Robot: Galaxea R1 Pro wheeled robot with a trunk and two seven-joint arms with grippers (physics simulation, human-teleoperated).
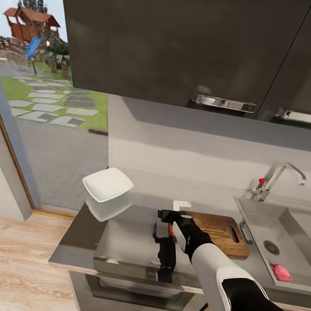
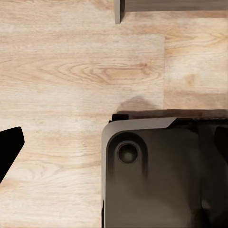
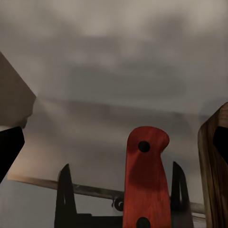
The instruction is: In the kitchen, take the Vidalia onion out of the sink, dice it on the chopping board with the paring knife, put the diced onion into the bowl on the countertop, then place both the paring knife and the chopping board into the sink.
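Observation:
The paring knife lies on the grey countertop, just left of the dark brown chopping board. My right gripper reaches down over it. In the right wrist view the red handle stands between the two dark fingers of that gripper, open, with a gap on both sides; the chopping board's edge is beside it. The white bowl sits at the counter's left end. A pinkish onion lies in the sink. My left gripper hangs open over the floor.
A curved chrome tap with a red-tipped lever stands behind the sink. Dark wall cabinets hang above the counter. A window and wooden floor are to the left. The robot's dark base is below my left gripper.

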